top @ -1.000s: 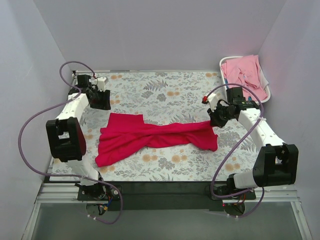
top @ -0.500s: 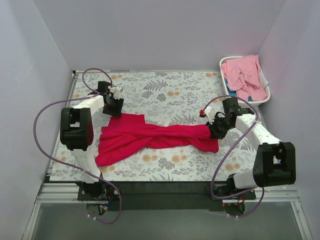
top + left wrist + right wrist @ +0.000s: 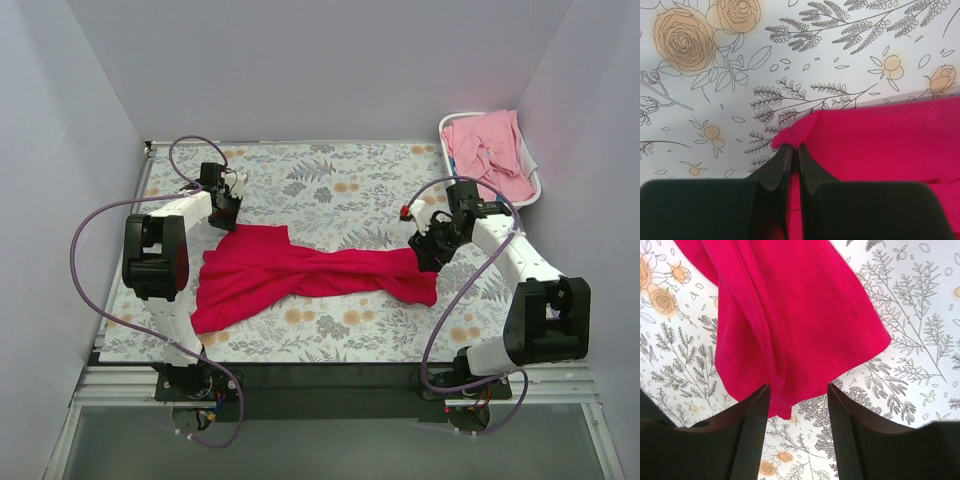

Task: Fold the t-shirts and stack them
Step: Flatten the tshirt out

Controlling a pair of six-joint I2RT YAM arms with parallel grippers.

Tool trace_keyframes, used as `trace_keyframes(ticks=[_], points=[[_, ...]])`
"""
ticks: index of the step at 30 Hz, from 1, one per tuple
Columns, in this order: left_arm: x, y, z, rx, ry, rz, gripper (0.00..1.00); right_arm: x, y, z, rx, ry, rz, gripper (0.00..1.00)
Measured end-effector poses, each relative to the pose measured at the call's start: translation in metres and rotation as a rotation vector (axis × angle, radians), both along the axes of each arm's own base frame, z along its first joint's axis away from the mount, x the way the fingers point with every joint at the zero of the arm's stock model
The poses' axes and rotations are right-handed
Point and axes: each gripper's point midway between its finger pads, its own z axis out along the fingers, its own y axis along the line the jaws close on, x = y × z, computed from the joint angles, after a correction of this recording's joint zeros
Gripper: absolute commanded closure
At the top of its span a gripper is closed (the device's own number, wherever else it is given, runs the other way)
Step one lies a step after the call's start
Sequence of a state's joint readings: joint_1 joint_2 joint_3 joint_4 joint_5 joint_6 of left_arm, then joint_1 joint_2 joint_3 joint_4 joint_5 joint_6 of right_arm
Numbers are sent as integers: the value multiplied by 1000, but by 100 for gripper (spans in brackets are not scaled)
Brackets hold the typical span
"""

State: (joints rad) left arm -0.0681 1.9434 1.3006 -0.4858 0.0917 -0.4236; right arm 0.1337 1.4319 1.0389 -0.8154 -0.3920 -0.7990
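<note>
A crimson red t-shirt (image 3: 300,272) lies twisted and bunched across the middle of the floral table. My left gripper (image 3: 228,214) is at its far left corner, and in the left wrist view its jaws (image 3: 791,150) are shut on the red cloth's corner (image 3: 795,134). My right gripper (image 3: 432,245) hovers at the shirt's right end with its jaws open; in the right wrist view the red shirt (image 3: 790,315) lies loose ahead of the gripper (image 3: 797,390), with nothing gripped. Pale pink t-shirts (image 3: 488,150) are heaped in the basket at the back right.
The white laundry basket (image 3: 530,190) stands at the table's back right corner, just behind my right arm. Grey walls close in the table on three sides. Purple cables loop from both arms.
My left arm came down to the shirt's far left corner and shut on the cloth. My right gripper opened, let go of the shirt's right end and sank slightly.
</note>
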Motion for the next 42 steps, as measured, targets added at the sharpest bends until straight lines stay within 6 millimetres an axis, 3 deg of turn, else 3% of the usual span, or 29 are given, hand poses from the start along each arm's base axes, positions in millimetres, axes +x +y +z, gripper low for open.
trace_keyframes(ticks=[8, 12, 15, 16, 19, 23, 29, 34, 42], points=[[0, 0, 0, 0, 2, 0, 100, -22, -5, -12, -27, 118, 57, 34], [0, 0, 0, -1, 2, 1, 100, -29, -7, -14, -34, 144, 73, 35], [-1, 0, 0, -3, 3, 3, 100, -34, -9, -18, -45, 159, 82, 45], [-1, -1, 0, -6, 5, 4, 100, -36, -11, -21, -55, 168, 82, 54], [-2, -2, 0, -16, 12, 6, 100, -40, -15, -30, -81, 190, 80, 62], [-1, -4, 0, -32, 25, 11, 100, -35, -20, -36, -107, 189, 74, 69], [-2, -5, 0, -47, 34, 13, 100, -28, -23, -37, -130, 162, 65, 72], [-4, -6, 1, -63, 40, 12, 100, -25, -23, -37, -131, 149, 63, 99], [-6, -9, 1, -88, 54, 11, 100, -24, -23, -37, -129, 149, 59, 99]])
